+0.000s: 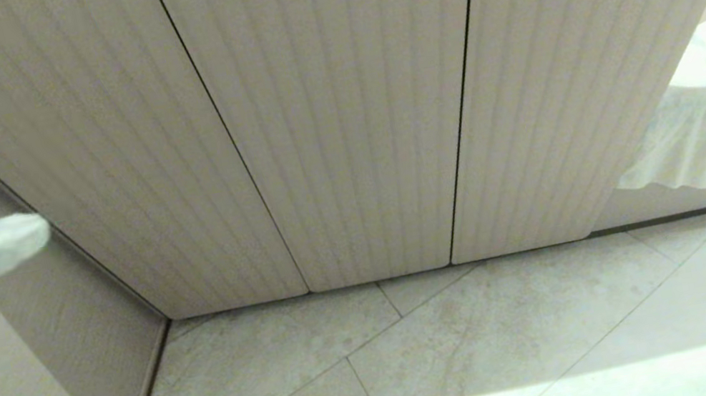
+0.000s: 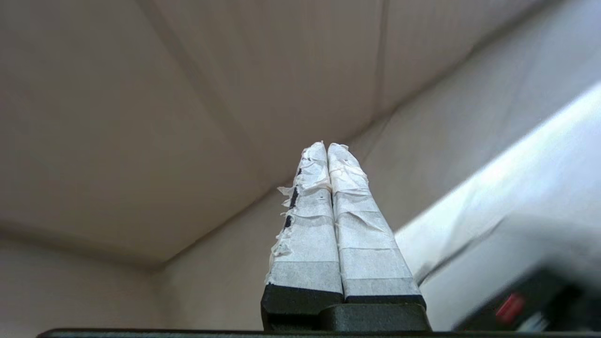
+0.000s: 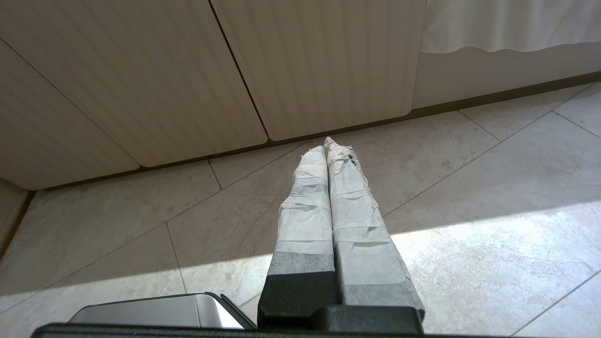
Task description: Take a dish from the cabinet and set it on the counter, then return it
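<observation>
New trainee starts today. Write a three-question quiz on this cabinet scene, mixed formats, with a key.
1. True or false: all three ribbed doors of the cabinet are closed.
2. Multiple choice: the left end effector is A) open, B) shut and empty, C) shut on a bowl.
3. Fill in: the right end effector points down at the tiled ____.

Key: 1 true; 2 B; 3 floor.
</observation>
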Available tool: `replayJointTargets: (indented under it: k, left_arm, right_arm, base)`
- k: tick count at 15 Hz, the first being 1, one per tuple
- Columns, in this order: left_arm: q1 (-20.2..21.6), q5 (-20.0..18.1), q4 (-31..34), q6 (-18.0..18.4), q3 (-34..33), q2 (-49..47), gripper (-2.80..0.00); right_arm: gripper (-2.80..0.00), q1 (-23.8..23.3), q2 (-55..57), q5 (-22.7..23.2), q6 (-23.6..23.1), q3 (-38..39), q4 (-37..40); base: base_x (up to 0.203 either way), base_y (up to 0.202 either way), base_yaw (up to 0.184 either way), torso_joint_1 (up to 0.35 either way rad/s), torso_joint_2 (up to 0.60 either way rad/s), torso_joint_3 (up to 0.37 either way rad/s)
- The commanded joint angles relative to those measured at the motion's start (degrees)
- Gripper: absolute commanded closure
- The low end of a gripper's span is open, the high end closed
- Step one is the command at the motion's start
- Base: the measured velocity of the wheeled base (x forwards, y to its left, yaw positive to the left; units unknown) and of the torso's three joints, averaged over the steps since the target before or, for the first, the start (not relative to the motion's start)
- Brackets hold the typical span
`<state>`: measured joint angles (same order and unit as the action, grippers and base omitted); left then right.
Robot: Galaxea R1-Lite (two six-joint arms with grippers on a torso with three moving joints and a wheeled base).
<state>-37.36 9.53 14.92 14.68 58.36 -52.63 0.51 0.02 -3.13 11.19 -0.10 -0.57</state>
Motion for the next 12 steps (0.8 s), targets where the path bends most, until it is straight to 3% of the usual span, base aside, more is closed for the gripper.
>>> replayJointTargets:
  k: [1, 6, 12]
  left_arm:
    - [0.1, 2.4, 8.4, 3.2, -0.9, 8.6, 0.00]
    - [0.1, 2.4, 9.4, 3.6, -5.0, 11.6, 0.00]
    - [-1.4, 2.2, 8.8, 2.0, -25.7, 28.5, 0.00]
  right_arm:
    - [0.00, 0.0, 0.0, 0.0, 0.1, 0.0, 0.0]
    - [0.00, 0.0, 0.0, 0.0, 0.1, 0.0, 0.0]
    - [0.00, 0.0, 0.0, 0.0, 0.1, 0.0, 0.0]
  base:
    - [0.000, 0.000, 0.000, 0.000, 0.00, 0.000]
    - [0.000, 0.000, 0.000, 0.000, 0.00, 0.000]
    - [0.000, 0.000, 0.000, 0.000, 0.00, 0.000]
